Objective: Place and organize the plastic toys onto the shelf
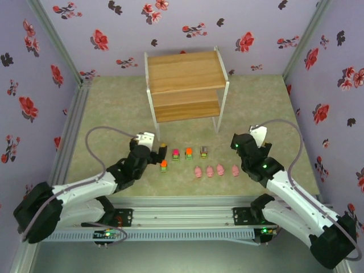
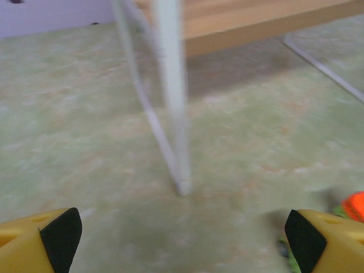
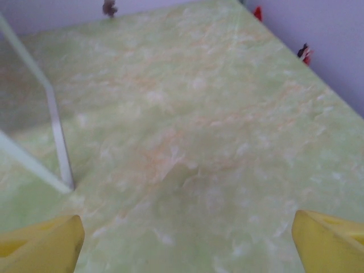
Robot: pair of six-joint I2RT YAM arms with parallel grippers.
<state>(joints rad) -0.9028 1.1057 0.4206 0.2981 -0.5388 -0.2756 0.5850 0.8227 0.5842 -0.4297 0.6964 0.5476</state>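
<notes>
— Yellow fingers (image 2: 34,239), status?
— I saw both sets spread wide, holding nothing: left gripper (image 2: 182,244) just beside an orange-topped toy (image 2: 355,206), right gripper (image 3: 187,244) over the green mat (image 3: 187,131).
— Toys?
— Eight plastic toys (image 1: 209,170) stood in two rows on the mat, near the shelf (image 1: 185,85).

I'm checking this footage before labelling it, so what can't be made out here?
Top view: pink pigs and blocky toys too small for detail.
Left wrist view: orange-topped toy cut off by right edge; shelf blurred, cropped at top.
Right wrist view: shelf leg cut by left edge.
</notes>
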